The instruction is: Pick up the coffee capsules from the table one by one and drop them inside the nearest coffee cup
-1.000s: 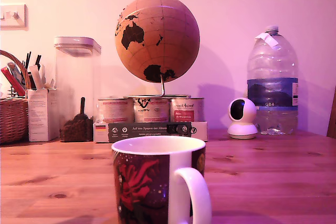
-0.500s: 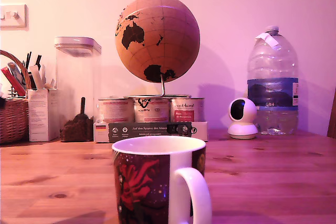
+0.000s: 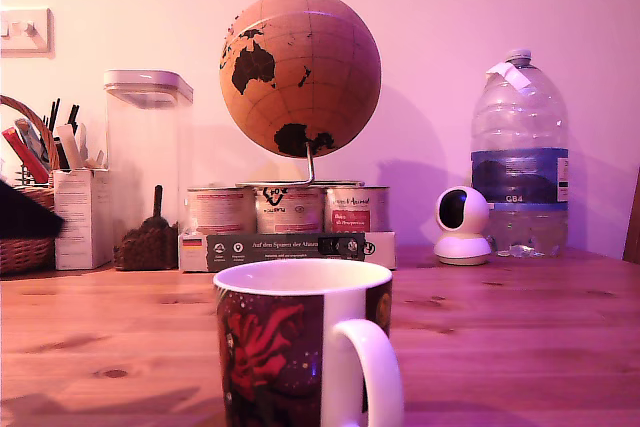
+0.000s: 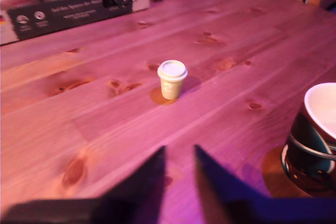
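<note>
Tool (image 4: 178,153): hovering over the counter (image 4: 94,124), tips sitting only slightly parted, holding nothing.
Coffee capsule (image 4: 172,78): standing flat end up on the counter, ahead of the tips, well apart from them.
Coffee cup (image 4: 314,135): resting off to one side of the tool, white inside showing; in the exterior view it is filling the foreground (image 3: 300,342).

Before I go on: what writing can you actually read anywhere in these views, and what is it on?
"GB4": blue label of the water bottle.
"Auf dem Spuren der Ahnen": dark strip of the box under the tin cans; the last word is uncertain, its small icons unreadable.
Tin can labels: too small to read.
Carton print: too small to read.
Wrist view: box text blurred.
</note>
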Controlling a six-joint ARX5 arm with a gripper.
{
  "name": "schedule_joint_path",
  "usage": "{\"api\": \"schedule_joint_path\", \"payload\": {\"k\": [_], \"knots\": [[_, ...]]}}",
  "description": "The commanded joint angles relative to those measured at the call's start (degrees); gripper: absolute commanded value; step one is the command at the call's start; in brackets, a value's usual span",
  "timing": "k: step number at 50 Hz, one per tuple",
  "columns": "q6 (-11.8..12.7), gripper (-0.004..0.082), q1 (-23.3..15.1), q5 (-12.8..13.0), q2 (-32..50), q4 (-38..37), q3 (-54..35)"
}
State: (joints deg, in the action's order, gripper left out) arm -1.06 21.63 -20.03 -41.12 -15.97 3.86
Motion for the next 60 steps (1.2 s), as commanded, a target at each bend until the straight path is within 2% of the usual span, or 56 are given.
{"api": "schedule_joint_path", "payload": {"k": [1, 7, 31, 45, 60], "knots": [[-0.52, 0.0524, 0.5, 0.9, -1.9, -2.54, -0.96], [-0.68, 0.0525, 1.07, 2.34, -6.29, -6.25, -0.96], [-1.16, 0.0518, 3.1, 2.49, -23.1, -23.93, -0.96], [-2.36, 0.0518, 4.68, 2.56, -33.59, -35.04, -0.94], [-2.47, 0.0518, 4.81, 2.56, -44.04, -47.04, -0.76]]}}
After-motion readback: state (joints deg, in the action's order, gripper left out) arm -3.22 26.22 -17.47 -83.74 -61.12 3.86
